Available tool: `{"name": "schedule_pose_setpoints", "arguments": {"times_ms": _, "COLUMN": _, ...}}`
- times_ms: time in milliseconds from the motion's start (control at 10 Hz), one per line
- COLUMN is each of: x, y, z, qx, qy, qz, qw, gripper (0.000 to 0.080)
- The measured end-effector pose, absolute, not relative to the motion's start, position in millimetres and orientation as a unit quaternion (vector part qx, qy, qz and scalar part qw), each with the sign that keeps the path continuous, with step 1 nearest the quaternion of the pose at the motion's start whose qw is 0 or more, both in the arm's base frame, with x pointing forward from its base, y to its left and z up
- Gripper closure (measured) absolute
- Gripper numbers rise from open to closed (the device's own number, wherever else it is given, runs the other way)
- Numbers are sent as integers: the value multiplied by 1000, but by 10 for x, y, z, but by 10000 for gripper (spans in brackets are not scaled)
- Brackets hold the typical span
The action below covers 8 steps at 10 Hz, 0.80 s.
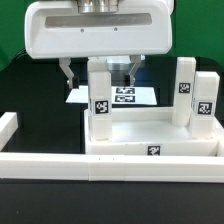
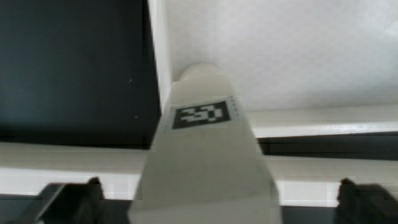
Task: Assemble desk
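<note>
The gripper (image 1: pixel 100 70) hangs with its jaws spread wide and the top of a standing white leg (image 1: pixel 101 98) between them, near the middle of the exterior view. In the wrist view the two dark fingertips (image 2: pixel 71 197) flank that same leg (image 2: pixel 210 150), one on each side, with clear space between each pad and the leg's faces; the tagged end of the leg points away from the camera. This looks like the approach to picking up or adjusting a leg: the arm is lined up over it but has no contact yet. The leg stands upright on the desk top (image 1: pixel 150 140), the large white tray-like slab with a raised rim that lies flat on the black table (image 1: pixel 30 85), towards the exterior view's right. Whether this leg is already screwed in or only standing loose there cannot be told. Two more legs (image 1: pixel 185 88) stand upright at the slab's end on the exterior view's right, close together. The next move would call for closing on the leg squarely, since an off-centre squeeze could tip it. Behind the leg lies the marker board (image 1: pixel 125 97), flat on the table. A long white rail (image 1: pixel 45 165) runs across the front, with another short rail section at the exterior view's left.
</note>
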State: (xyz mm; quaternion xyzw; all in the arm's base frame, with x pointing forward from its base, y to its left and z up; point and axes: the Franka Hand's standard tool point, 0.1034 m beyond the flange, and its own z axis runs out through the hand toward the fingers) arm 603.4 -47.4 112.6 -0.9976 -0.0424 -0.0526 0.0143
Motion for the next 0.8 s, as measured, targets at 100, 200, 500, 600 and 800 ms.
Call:
{"name": "schedule_pose_setpoints", "arguments": {"times_ms": 100, "x": 6028, "y": -489, "z": 1122, "qx": -995, "qy": -85, "qz": -53, "qw": 12, "gripper": 151}}
{"name": "schedule_pose_setpoints", "arguments": {"times_ms": 200, "x": 6025, "y": -501, "z": 1121, "qx": -993, "qy": -102, "qz": -53, "qw": 10, "gripper": 151}}
{"name": "schedule_pose_setpoints", "arguments": {"times_ms": 500, "x": 6026, "y": -500, "z": 1121, "qx": -993, "qy": -101, "qz": -53, "qw": 11, "gripper": 513}}
{"name": "schedule_pose_setpoints", "arguments": {"times_ms": 600, "x": 6026, "y": -500, "z": 1120, "qx": -994, "qy": -94, "qz": -53, "qw": 11, "gripper": 513}}
{"name": "schedule_pose_setpoints", "arguments": {"times_ms": 800, "x": 6027, "y": -492, "z": 1121, "qx": -998, "qy": -41, "qz": -52, "qw": 15, "gripper": 512}}
